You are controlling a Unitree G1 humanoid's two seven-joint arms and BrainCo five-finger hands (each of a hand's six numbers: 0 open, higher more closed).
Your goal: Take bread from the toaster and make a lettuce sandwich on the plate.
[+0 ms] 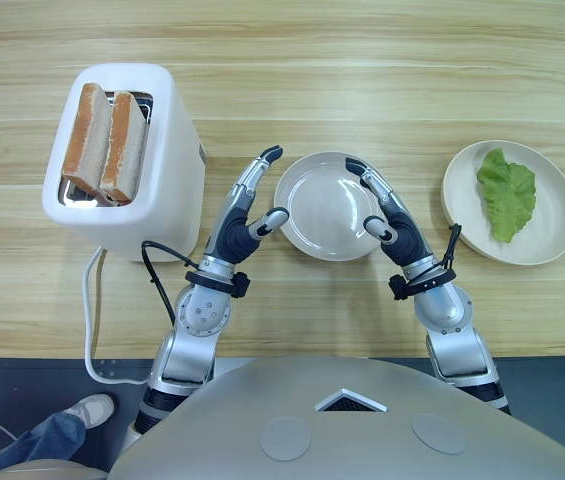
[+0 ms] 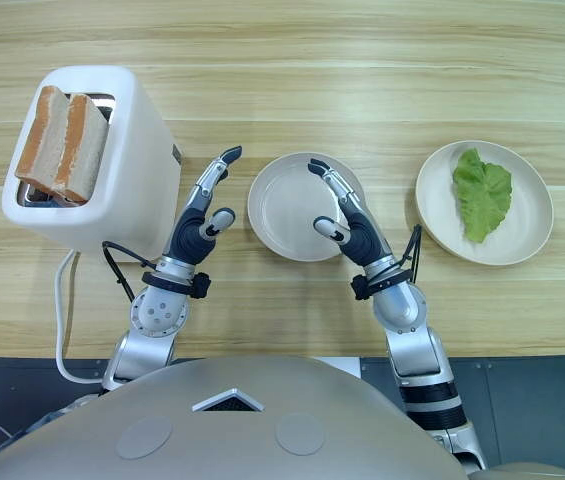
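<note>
Plate [image 1: 322, 218] between outstretched fingers [image 1: 252, 185], bread [image 1: 102, 140] in toaster [image 1: 172, 185]

The left hand [image 1: 234, 232] and right hand [image 1: 394, 222] had black palms, silver-backed fingers [image 1: 252, 180], black cuffs [image 1: 217, 280], silver forearms [image 1: 202, 312]; black cable [image 1: 157, 262] at left cuff's 9 o'clock.

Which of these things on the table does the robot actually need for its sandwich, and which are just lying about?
Needed for the job:
toaster
two bread slices standing in it
empty plate
lettuce leaf
side plate holding the leaf

Just there:
white cord from the toaster
wooden table
</note>
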